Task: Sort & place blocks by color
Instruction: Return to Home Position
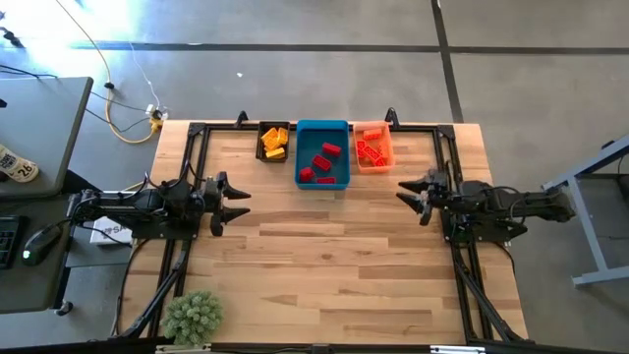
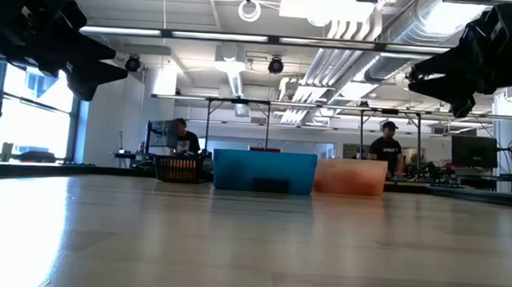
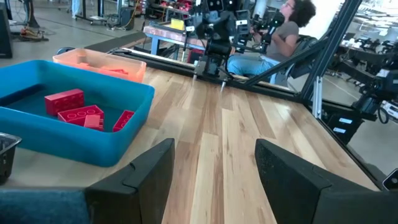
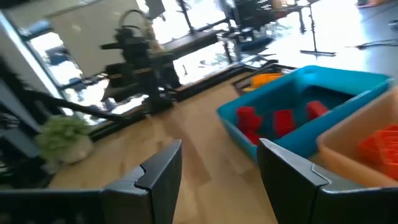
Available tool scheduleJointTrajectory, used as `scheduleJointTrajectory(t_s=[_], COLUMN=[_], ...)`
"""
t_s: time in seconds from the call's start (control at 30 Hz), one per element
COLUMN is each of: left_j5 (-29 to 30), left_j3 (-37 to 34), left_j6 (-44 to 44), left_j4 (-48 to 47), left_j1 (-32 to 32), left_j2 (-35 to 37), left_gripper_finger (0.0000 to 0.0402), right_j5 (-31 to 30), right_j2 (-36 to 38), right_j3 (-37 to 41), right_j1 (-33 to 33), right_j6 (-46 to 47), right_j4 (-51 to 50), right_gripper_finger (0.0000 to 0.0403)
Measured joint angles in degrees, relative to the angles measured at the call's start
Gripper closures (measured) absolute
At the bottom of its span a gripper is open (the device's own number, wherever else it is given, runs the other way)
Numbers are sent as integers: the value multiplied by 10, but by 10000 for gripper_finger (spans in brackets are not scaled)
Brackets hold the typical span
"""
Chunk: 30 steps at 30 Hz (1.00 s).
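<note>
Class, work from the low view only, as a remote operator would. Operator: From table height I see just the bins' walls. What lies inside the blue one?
Observer: The blue bin holds red blocks.
Operator: And the black bin?
Observer: The black bin holds yellow blocks.
Operator: Are the claws carrying anything?
Observer: No; the left claw and the right claw are both open and empty.

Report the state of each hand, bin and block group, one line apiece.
Left hand, open, empty, raised at the left side.
Right hand, open, empty, raised at the right side.
Black bin, holds yellow blocks.
Blue bin, holds red blocks.
Orange bin, holds orange blocks.
</note>
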<state>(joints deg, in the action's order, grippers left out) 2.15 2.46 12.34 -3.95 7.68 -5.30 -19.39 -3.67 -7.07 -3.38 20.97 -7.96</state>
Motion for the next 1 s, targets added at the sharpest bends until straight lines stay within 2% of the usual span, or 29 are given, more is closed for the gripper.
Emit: scheduleJointTrajectory(t_s=[0.27,0.4,1.0], left_j5=[0,0,0], left_j3=[0,0,0], left_j6=[0,0,-1], left_j4=[0,0,0], left_j1=[0,0,0], left_j2=[0,0,0], left_gripper_finger=[188,188,188], right_j5=[89,136,138], right_j2=[27,26,26], right_j3=[61,65,65], right_j1=[0,0,0], right_j6=[-13,-11,-15], right_j4=[100,101,99], right_gripper_finger=[208,208,208])
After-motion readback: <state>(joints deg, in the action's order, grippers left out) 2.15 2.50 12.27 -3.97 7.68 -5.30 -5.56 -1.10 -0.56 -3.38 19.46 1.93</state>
